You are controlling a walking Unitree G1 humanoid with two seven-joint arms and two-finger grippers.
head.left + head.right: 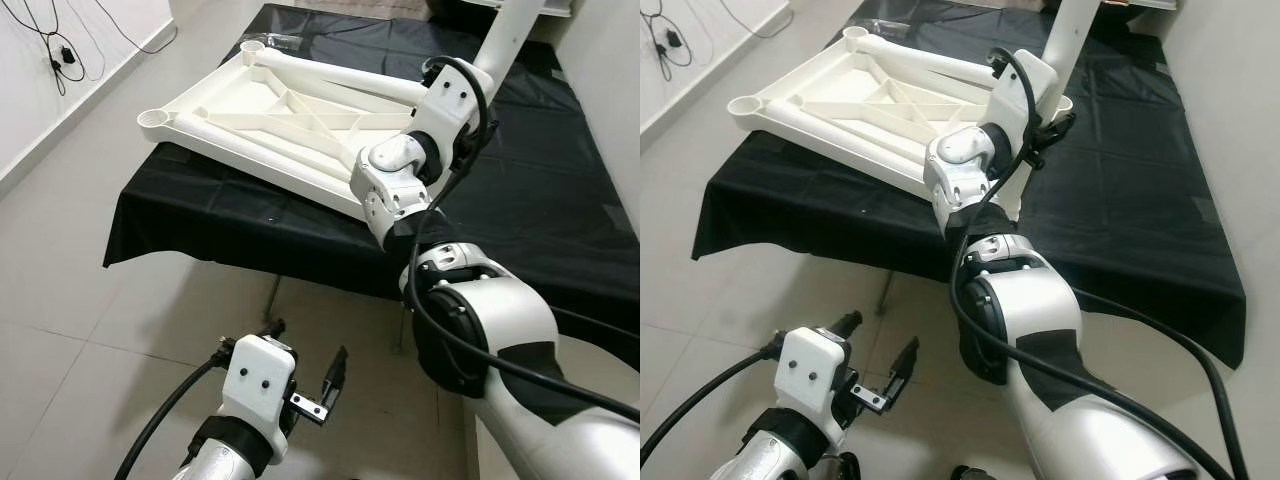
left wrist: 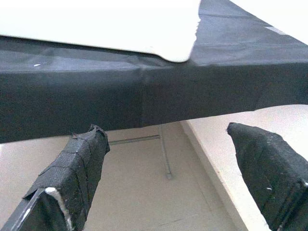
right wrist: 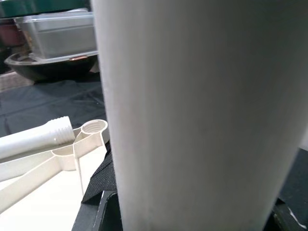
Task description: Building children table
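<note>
A white plastic tabletop (image 1: 270,115) is seen lying upside down on a counter draped in black cloth (image 1: 540,190), toward its 10 o'clock corner, with open leg sockets at the corners. A loose white leg (image 1: 340,78) is laid across the tabletop's far edge. Another white leg (image 1: 1070,35) is held upright at the tabletop's near right corner by the right gripper (image 1: 1045,120); its fingers are hidden behind the wrist and leg, so how they are closed cannot be told. The left gripper (image 1: 305,375) is held at about counter height over the tiled floor (image 1: 60,260) before the counter's near edge, its fingers (image 2: 72,178) spread with nothing between them.
</note>
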